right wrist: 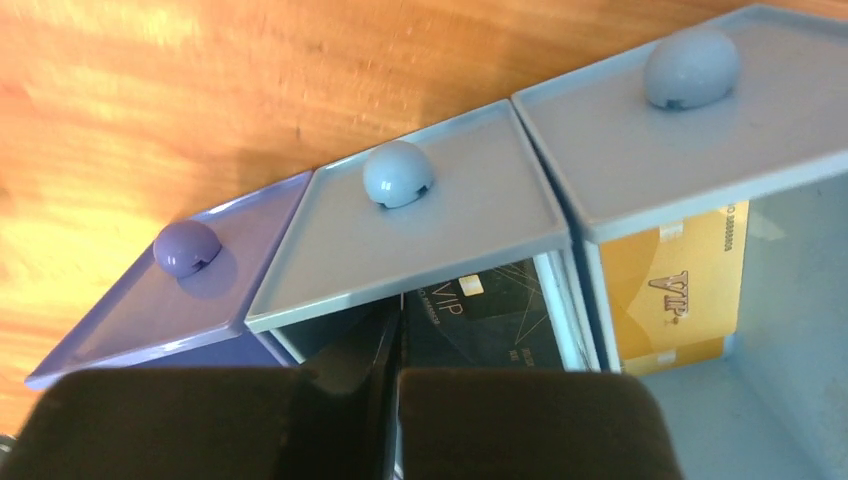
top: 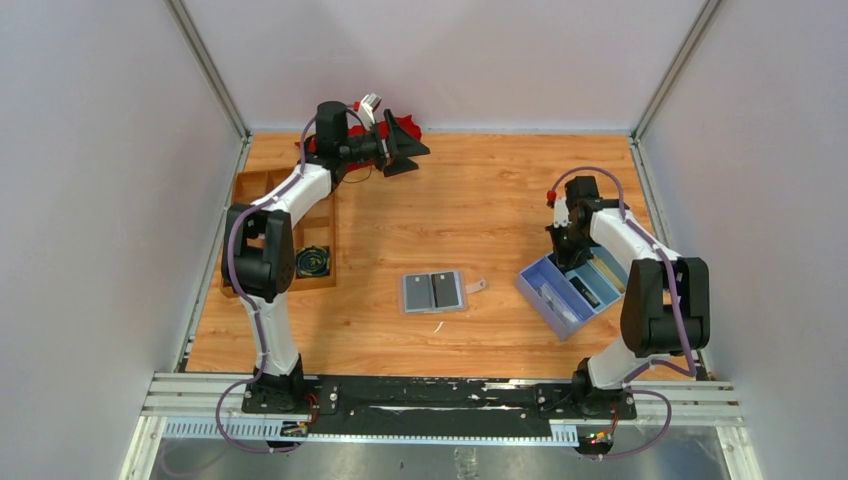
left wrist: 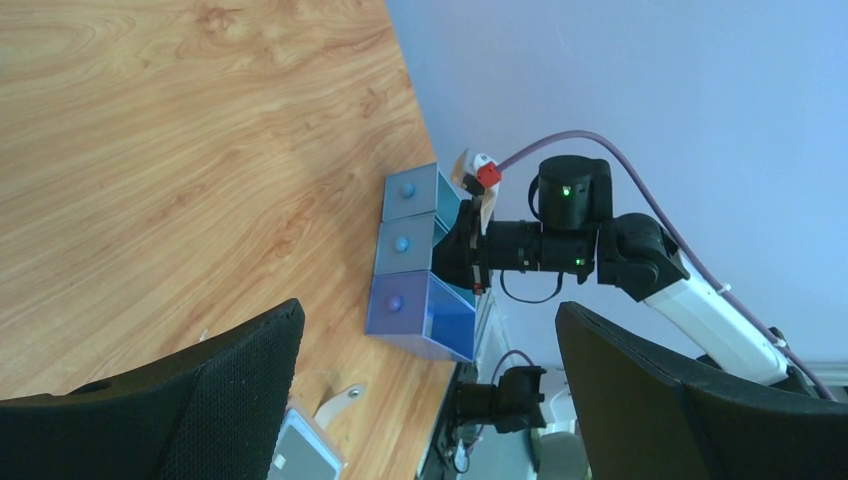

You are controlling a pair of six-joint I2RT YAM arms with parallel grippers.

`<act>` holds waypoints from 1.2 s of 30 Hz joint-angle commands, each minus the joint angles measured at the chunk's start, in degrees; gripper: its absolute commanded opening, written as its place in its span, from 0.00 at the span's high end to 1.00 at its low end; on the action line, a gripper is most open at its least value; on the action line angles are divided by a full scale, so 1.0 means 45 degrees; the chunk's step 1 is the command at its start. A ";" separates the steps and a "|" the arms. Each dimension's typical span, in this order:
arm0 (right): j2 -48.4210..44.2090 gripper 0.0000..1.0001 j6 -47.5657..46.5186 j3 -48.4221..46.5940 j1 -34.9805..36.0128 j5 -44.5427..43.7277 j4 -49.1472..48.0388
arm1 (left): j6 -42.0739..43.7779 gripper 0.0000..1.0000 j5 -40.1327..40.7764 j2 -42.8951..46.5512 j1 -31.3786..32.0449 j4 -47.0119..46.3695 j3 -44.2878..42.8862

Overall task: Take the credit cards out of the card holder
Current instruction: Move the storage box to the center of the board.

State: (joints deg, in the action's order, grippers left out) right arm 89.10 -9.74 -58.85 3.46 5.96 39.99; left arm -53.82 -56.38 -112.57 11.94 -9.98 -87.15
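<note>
The card holder (top: 435, 291) lies open and flat mid-table, pale blue inside with two dark panels; its corner (left wrist: 300, 455) shows in the left wrist view. My right gripper (top: 572, 255) is down in the blue box (top: 570, 290), shut (right wrist: 393, 375) on a thin dark credit card (right wrist: 385, 335) standing on edge over the middle compartment. A black VIP card (right wrist: 490, 315) lies in that compartment. In the one beside it is a gold VIP card (right wrist: 675, 290). My left gripper (top: 405, 148) hangs open at the back of the table, its fingers (left wrist: 150, 410) wide apart and empty.
The holder's tan strap (top: 478, 286) sticks out to its right. A brown compartment tray (top: 262, 190) runs along the left edge, under the left arm. Something red (top: 400, 128) lies behind the left gripper. Grey walls close in three sides.
</note>
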 commanded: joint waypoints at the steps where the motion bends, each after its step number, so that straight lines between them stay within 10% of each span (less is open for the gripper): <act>1: 0.0213 1.00 0.3779 -0.0572 0.0429 -0.0294 -0.1105 | -0.0051 0.00 -0.0143 -0.0196 -0.0115 0.0100 -0.0009; 9: -0.0048 1.00 0.7329 -0.1093 0.0616 -0.2138 -0.1628 | -0.0090 0.00 -0.0109 -0.0300 -0.0115 0.0091 -0.0099; 18: -0.0526 1.00 0.2384 -0.1063 0.0628 -0.4208 0.0409 | -0.0129 0.00 -0.0113 -0.0399 -0.0120 0.0089 -0.0079; 36: -0.1386 1.00 0.2968 -0.0210 0.1486 -0.4091 0.1613 | -0.0100 0.00 -0.0167 -0.0556 -0.0115 0.0105 -0.0127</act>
State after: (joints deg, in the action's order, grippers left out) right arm 82.46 7.77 -60.18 9.34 -10.59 48.88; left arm -53.87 -56.36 -114.98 11.79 -9.93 -87.15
